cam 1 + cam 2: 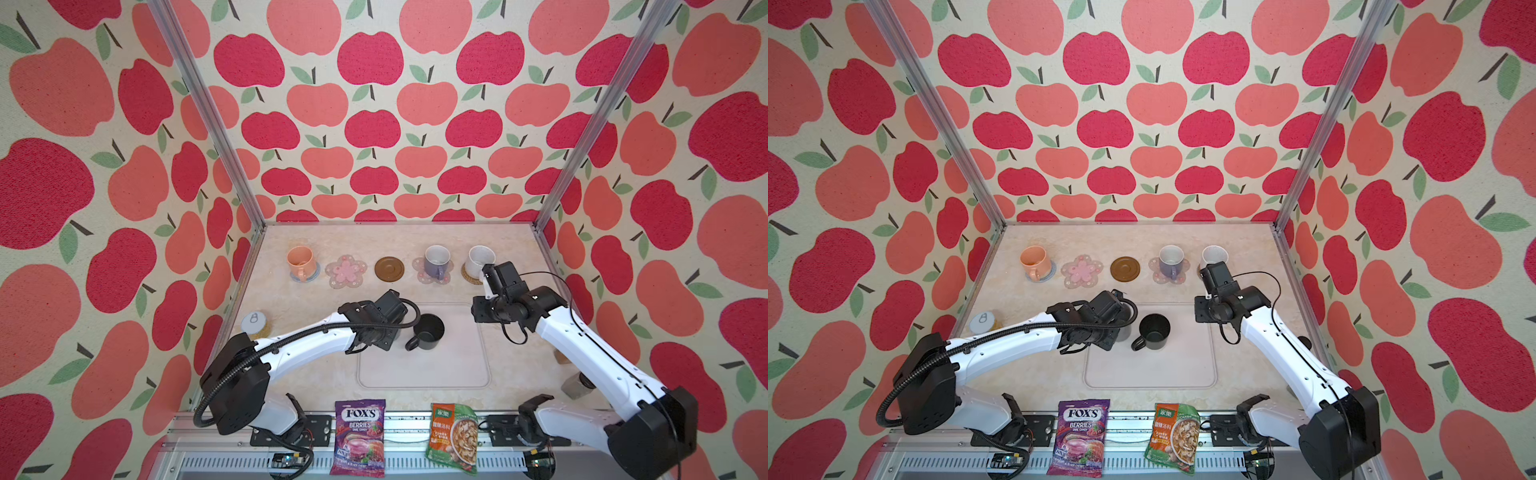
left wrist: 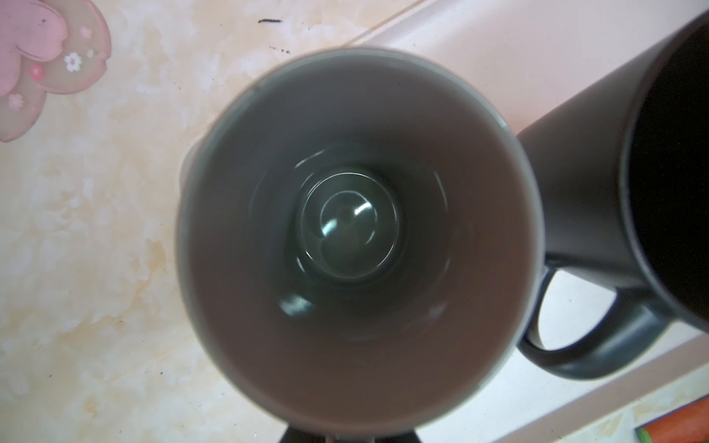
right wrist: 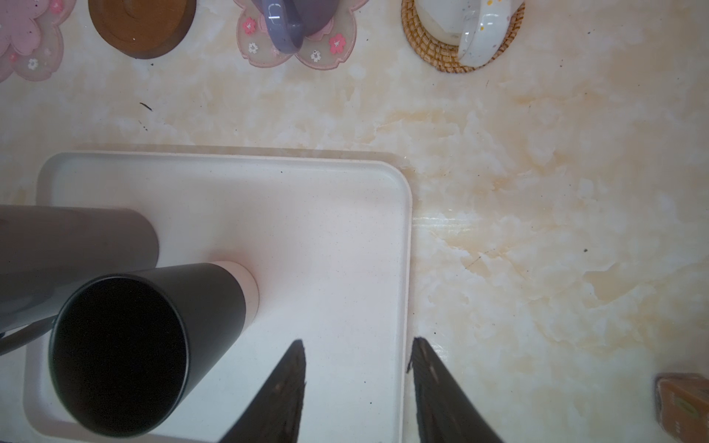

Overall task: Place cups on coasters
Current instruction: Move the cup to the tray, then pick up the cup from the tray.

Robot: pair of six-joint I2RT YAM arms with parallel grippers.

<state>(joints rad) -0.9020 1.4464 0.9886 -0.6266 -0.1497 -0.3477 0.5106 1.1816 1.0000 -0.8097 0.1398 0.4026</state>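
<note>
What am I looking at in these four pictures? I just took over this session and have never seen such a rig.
Two robot arms with pincer grippers work over a marble-look table. Two pictures look down from overhead, nearly identical; the other two come from a camera on each wrist. The left gripper is shut on the rim of the grey mug, which its camera looks straight into, next to the black mug on the pale tray. The right gripper is open and empty. At the back, the peach mug, lavender mug and white mug sit on coasters; the pink flower coaster and brown coaster are free. Two snack bags lie at the front edge.
</note>
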